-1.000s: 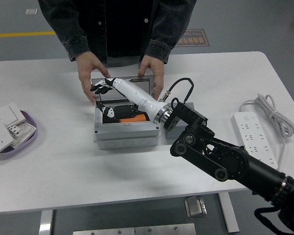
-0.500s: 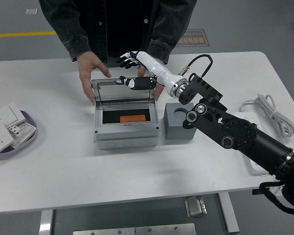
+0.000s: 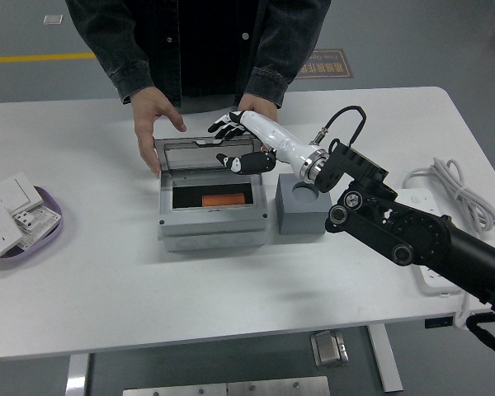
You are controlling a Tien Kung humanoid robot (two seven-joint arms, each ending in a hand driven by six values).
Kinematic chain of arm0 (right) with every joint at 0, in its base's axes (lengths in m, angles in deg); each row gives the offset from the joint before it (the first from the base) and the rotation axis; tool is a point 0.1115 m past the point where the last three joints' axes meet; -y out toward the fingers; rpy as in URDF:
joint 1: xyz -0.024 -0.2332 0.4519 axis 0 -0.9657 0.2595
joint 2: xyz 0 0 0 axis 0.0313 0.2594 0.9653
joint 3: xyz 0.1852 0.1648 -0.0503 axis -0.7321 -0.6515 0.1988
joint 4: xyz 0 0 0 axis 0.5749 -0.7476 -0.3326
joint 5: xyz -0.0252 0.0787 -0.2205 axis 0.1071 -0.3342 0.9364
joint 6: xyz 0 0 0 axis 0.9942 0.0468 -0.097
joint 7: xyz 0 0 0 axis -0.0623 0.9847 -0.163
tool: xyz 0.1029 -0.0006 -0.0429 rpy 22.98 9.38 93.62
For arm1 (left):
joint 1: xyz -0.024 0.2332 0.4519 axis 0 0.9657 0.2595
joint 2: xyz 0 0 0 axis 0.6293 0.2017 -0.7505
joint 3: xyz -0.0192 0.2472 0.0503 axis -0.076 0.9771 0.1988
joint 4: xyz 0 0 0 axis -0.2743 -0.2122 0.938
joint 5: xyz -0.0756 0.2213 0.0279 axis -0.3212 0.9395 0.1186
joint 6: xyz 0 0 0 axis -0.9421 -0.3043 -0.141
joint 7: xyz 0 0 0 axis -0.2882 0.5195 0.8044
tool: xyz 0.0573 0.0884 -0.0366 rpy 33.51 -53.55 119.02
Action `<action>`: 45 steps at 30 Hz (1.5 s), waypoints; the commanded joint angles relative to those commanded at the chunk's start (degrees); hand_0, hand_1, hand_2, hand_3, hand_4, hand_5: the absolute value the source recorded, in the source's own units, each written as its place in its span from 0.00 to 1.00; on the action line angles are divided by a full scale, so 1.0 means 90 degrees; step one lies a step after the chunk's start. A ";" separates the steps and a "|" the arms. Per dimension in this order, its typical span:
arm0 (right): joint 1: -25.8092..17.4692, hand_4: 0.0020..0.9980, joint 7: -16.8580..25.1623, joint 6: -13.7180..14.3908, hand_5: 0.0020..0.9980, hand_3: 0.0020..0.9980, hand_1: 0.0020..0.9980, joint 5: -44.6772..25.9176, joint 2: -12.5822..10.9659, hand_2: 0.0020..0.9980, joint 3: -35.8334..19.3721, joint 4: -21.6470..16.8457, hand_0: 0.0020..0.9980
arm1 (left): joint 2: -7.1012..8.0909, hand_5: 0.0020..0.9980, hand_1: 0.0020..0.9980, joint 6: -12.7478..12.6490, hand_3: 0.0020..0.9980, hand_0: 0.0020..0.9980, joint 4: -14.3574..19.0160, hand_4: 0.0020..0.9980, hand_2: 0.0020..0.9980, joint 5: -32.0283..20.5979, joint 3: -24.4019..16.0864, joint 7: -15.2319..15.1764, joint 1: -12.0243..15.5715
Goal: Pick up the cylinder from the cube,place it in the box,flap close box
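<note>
One hand is doing the work: the right hand is reaching over the far right corner of the box on the white bench, where half a second ago it was higher and farther back, near the person's sleeve. It is now coming down against the raised lid, with its fingers loosely spread and holding nothing, the thumb lying on the lid's near face. I judge this to be the start of the flap-closing step, since the orange cylinder is already lying inside the box and the grey cube just to the right is sitting bare. The person's hand is steadying the box's far left side. The left hand is not showing. No writing on the box, cube or power strip is readable; the floor sign beyond the bench is too blurred.
</note>
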 joint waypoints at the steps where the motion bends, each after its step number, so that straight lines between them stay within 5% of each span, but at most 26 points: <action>1: -0.0059 0.67 -0.0051 0.0028 0.07 0.73 0.66 0.0022 -0.0084 0.67 0.0019 -0.0164 0.73 | 0.0001 0.27 0.58 -0.0001 0.60 0.60 0.0000 0.67 0.56 -0.0016 0.0012 -0.0007 0.0005; 6: -0.0301 0.67 -0.0243 0.0101 0.09 0.73 0.64 -0.0065 -0.0321 0.67 0.0156 -0.0758 0.70 | 0.0013 0.27 0.58 -0.0013 0.60 0.60 0.0000 0.67 0.56 -0.0074 0.0047 -0.0034 0.0025; 16: -0.0649 0.64 0.0007 0.0120 0.10 0.72 0.64 -0.0935 -0.0265 0.67 0.0261 -0.0759 0.67 | 0.0006 0.27 0.58 -0.0016 0.60 0.60 0.0000 0.67 0.56 -0.0116 0.0092 -0.0072 0.0030; 17: -0.0680 0.56 0.0013 0.0126 0.13 0.72 0.66 -0.0938 -0.0276 0.68 0.0206 -0.0762 0.66 | 0.0003 0.27 0.58 -0.0016 0.60 0.60 0.0000 0.66 0.56 -0.0118 0.0093 -0.0073 0.0030; 28: -0.1564 0.57 0.0181 0.0290 0.16 0.73 0.65 -0.0401 -0.0573 0.68 -0.1370 -0.1440 0.66 | 0.0007 0.27 0.58 -0.0033 0.60 0.60 0.0000 0.67 0.56 -0.0178 0.0124 -0.0060 0.0071; 35: -0.2545 0.59 0.1027 0.0522 0.15 0.72 0.65 -0.0669 -0.0048 0.68 -0.2846 -0.1644 0.66 | -0.0019 0.27 0.58 -0.0082 0.60 0.60 0.0000 0.67 0.56 -0.0343 0.0219 -0.0037 0.0152; 39: -0.3064 0.59 0.1528 0.0475 0.15 0.72 0.65 -0.0933 0.0300 0.68 -0.3587 -0.1531 0.66 | -0.0032 0.27 0.58 -0.0089 0.60 0.60 0.0000 0.67 0.56 -0.0405 0.0246 -0.0049 0.0158; 45: -0.3568 0.57 0.2033 0.0392 0.17 0.70 0.65 -0.1313 0.0480 0.66 -0.4553 -0.1159 0.68 | -0.0010 0.27 0.58 -0.0070 0.60 0.60 0.0000 0.67 0.56 -0.0362 0.0213 -0.0052 0.0174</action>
